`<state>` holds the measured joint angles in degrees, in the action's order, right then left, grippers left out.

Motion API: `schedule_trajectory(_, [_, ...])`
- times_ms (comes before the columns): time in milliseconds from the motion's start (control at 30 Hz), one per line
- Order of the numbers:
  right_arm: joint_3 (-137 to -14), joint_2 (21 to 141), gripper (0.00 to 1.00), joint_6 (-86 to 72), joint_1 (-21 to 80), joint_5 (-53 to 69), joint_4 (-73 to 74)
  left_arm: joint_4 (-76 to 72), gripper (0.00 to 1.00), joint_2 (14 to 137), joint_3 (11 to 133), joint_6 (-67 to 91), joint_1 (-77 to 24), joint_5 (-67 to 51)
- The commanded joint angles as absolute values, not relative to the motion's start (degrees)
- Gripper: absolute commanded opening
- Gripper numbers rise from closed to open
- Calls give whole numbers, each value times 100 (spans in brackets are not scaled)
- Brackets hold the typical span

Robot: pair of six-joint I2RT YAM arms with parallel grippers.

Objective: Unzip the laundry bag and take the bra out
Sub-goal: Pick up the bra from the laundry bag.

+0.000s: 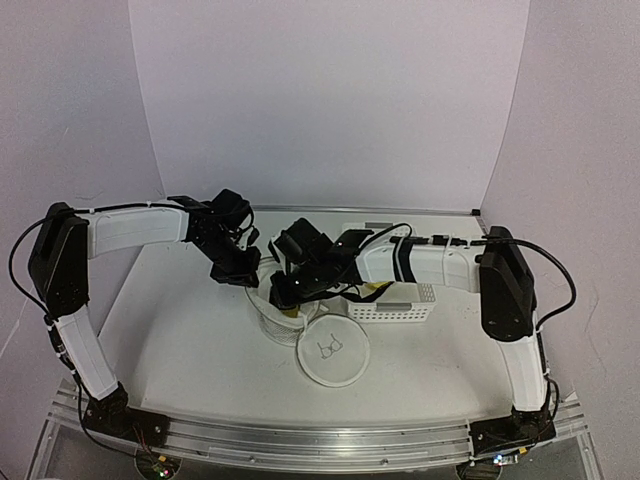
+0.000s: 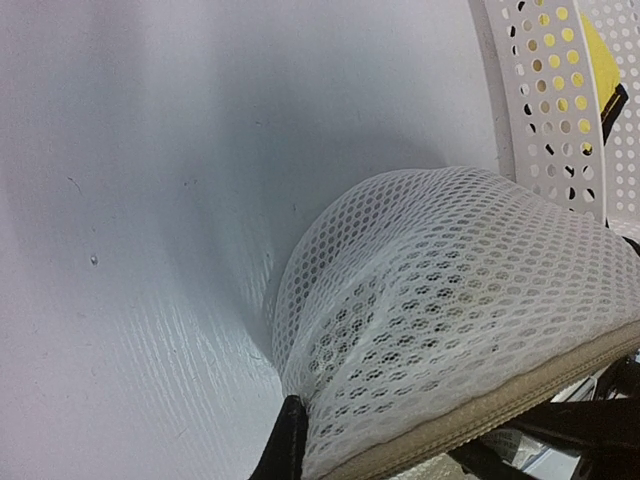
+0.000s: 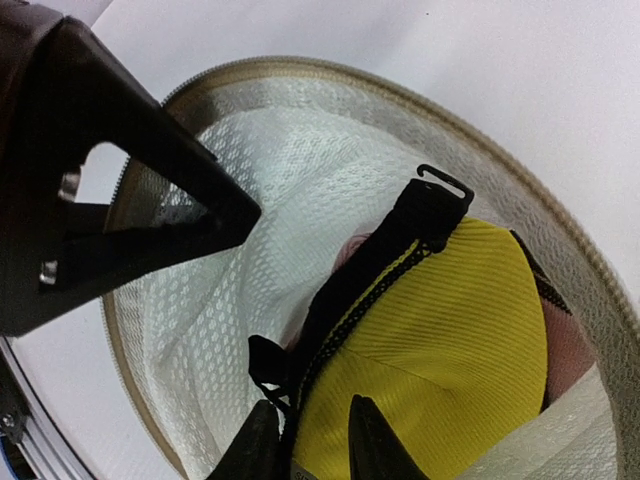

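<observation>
The laundry bag [image 1: 277, 318] stands unzipped at the table's middle, and its round lid with the black bra drawing [image 1: 333, 350] lies flat in front of it. My left gripper [image 1: 243, 274] is shut on the bag's left rim. In the left wrist view one black finger [image 2: 289, 442] presses the white mesh [image 2: 440, 300]. The bra [image 3: 440, 330], yellow and pink with black straps, lies inside the bag. My right gripper [image 3: 312, 422] reaches into the bag [image 3: 240, 200], its fingers closing on the bra's black-trimmed edge. The left gripper [image 3: 120, 190] shows at the rim there too.
A white perforated plastic basket [image 1: 402, 305] stands just right of the bag, under my right forearm; its wall [image 2: 560, 90] also fills the top right of the left wrist view. White walls close in the back and sides.
</observation>
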<state>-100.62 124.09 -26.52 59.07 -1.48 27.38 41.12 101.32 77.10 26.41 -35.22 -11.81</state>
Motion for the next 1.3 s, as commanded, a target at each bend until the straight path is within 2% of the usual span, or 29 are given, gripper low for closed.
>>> schedule_trajectory(0, [-10294,12394,10,-2590,5944,-520,2934,4169,0,9961,7690,2532,-3533,-1109])
schedule_trajectory(33, [-10288,12342,3,-2570,5942,-519,2957,4166,0,9958,7695,2531,-3533,-1108])
schedule_trajectory(67, [-10268,12289,0,-2569,5947,-526,2962,4161,0,9966,7698,2529,-3533,-1101])
schedule_trajectory(700, [-9233,10283,0,-2917,5918,-785,2396,4168,0,10094,7799,2522,-3533,-1114])
schedule_trajectory(833, [-8996,9868,0,-2971,5893,-1154,2207,4166,0,10140,7859,2513,-3533,-1131])
schedule_trajectory(1267, [-7890,8524,0,-3127,5160,-2024,1496,4175,0,10204,7907,2479,-3533,-1150])
